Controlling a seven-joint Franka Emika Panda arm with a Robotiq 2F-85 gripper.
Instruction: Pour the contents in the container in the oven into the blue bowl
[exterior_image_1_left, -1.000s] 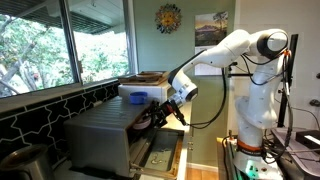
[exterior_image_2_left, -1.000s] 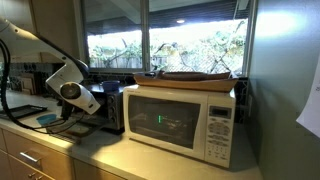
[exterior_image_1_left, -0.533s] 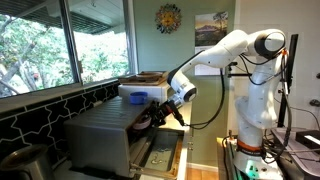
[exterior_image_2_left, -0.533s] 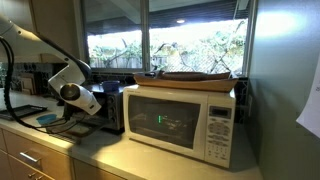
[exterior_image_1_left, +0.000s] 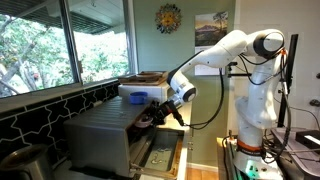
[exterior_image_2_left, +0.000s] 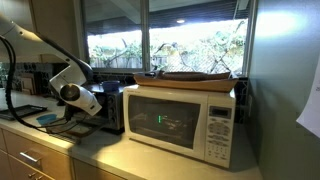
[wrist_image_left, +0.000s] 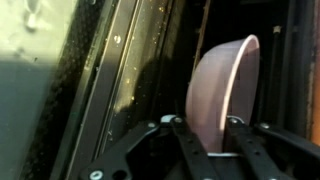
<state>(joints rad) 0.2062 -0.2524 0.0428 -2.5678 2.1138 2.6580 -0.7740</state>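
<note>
In the wrist view the pale pink container (wrist_image_left: 222, 95) stands inside the dark oven (wrist_image_left: 150, 60), its wall running between my two fingers. My gripper (wrist_image_left: 204, 125) is closing on the container, one finger on each side of the wall. What the container holds is hidden. In both exterior views the gripper (exterior_image_1_left: 158, 116) (exterior_image_2_left: 101, 106) reaches into the grey oven (exterior_image_1_left: 100, 135) (exterior_image_2_left: 113, 108) over its dropped door (exterior_image_1_left: 160, 155). The blue bowl (exterior_image_2_left: 47, 119) shows as a small blue shape on the counter, beside the arm and in front of the oven.
A white microwave (exterior_image_2_left: 180, 120) with a brown tray (exterior_image_2_left: 190, 76) on top stands next to the oven. Windows run behind the appliances. The robot's base (exterior_image_1_left: 255, 120) stands beside the counter, and wooden drawers (exterior_image_2_left: 35, 160) lie below.
The fingers are coming together around the container's wall. The arm has barely moved in the exterior views.
</note>
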